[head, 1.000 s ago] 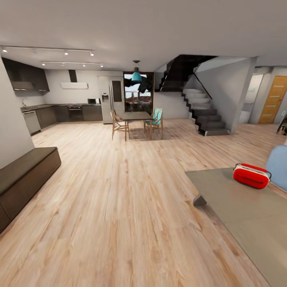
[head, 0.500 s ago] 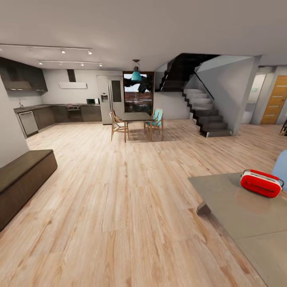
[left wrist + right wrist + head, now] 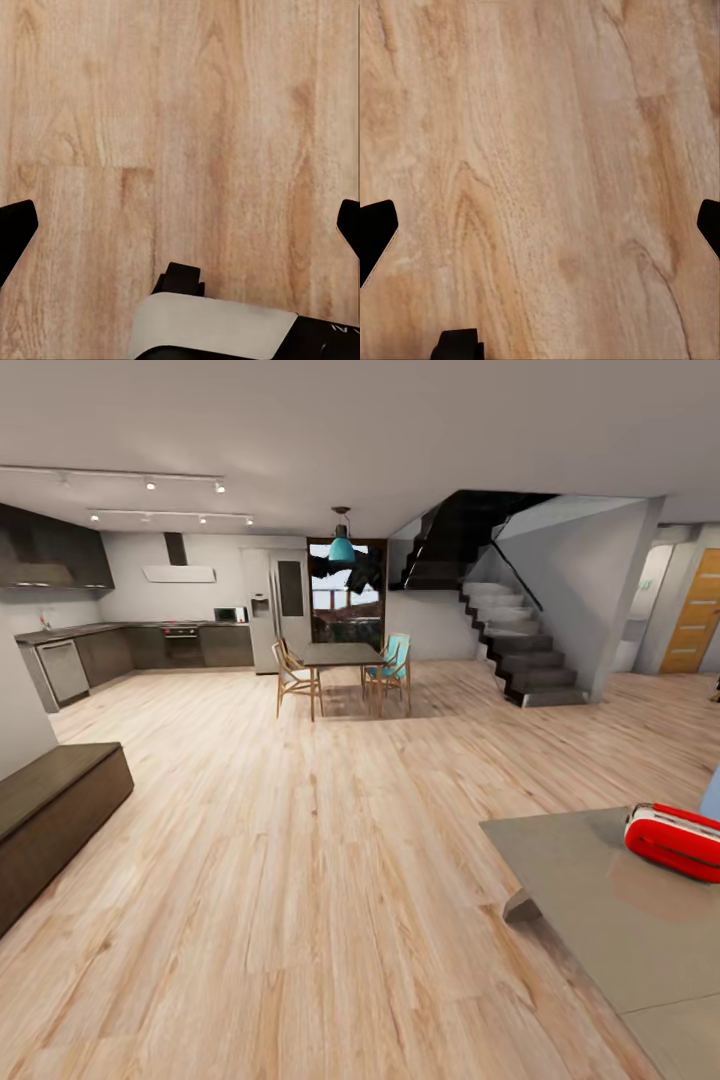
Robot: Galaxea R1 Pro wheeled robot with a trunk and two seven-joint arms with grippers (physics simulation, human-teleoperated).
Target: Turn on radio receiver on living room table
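My left hand (image 3: 180,225) hangs over bare wood floor (image 3: 187,112), fingers spread wide: one black fingertip (image 3: 15,225) sits at 9 o'clock in the left wrist view, its partner at 3 o'clock, with planks between them. A white and black part of my own body shows at 6 o'clock there. My right hand (image 3: 540,225) is spread the same way over the floor, one dark fingertip (image 3: 375,229) at each side edge of the right wrist view and nothing pinched.

From my head, the radio receiver (image 3: 675,842) is at 4 o'clock, red with white trim, lying on the far part of the surface (image 3: 590,900), cut off by the picture's edge. That low grey-brown surface fills the 5 o'clock corner, one dark angled leg (image 3: 522,907) showing under its far left corner. A sliver of blue sofa (image 3: 712,795) peeks in just beyond the radio.

Straight ahead at 12 o'clock stands the dining table (image 3: 340,654) with wooden and teal chairs (image 3: 392,665) under a teal pendant lamp (image 3: 342,548). The kitchen (image 3: 150,645), with dark cabinets, runs along 10 o'clock, the fridge (image 3: 278,610) beside it. A dark staircase (image 3: 520,645) climbs at 1 o'clock, and an orange-brown door (image 3: 695,610) stands at 2 o'clock. A long dark bench (image 3: 50,815) lies along the wall at 8 o'clock.
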